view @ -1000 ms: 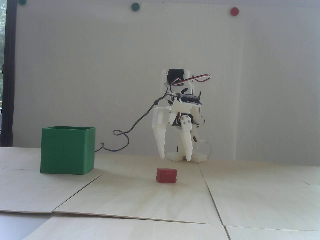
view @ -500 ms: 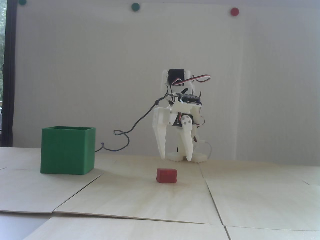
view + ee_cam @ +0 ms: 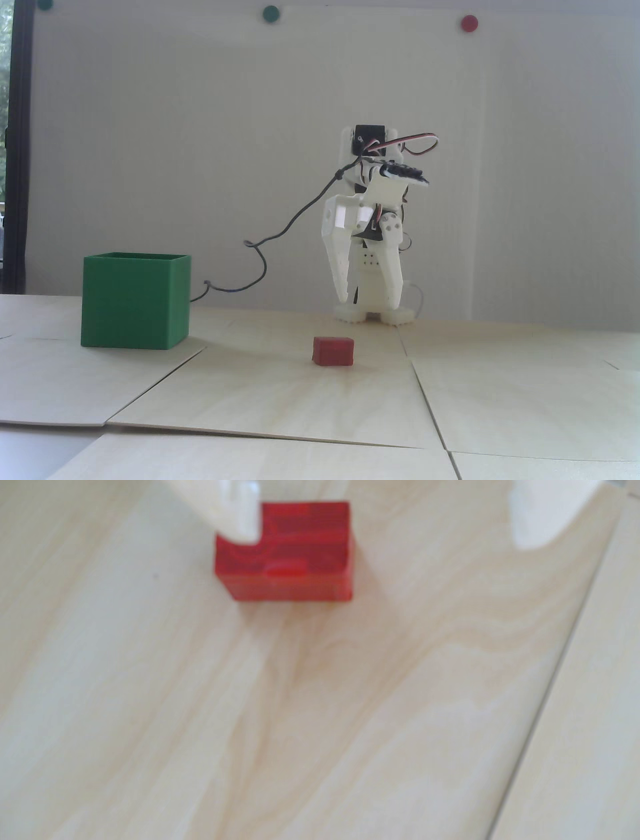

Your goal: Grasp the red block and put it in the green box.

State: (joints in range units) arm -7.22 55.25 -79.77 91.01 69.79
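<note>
The small red block (image 3: 333,351) lies on the pale wooden table, right of the big green box (image 3: 135,300), which stands open-topped at the left. My white gripper (image 3: 369,301) hangs open above and behind the block, slightly to its right, fingertips pointing down and holding nothing. In the wrist view the red block (image 3: 294,556) sits at the top, blurred. One white fingertip (image 3: 242,532) overlaps its upper left corner, while the other fingertip (image 3: 530,532) is far off to the right. The gripper (image 3: 386,540) is well clear of the table. The green box is out of the wrist view.
A black cable (image 3: 280,232) loops from the wrist down behind the green box. The arm's base (image 3: 375,314) stands at the back by the white wall. Seams between plywood sheets (image 3: 425,395) cross the table. Coloured round dots (image 3: 469,23) are stuck on the wall.
The gripper has lifted and swung a little to the right in the fixed view, tilting, with the cable raised along with it. Block and box have not moved.
</note>
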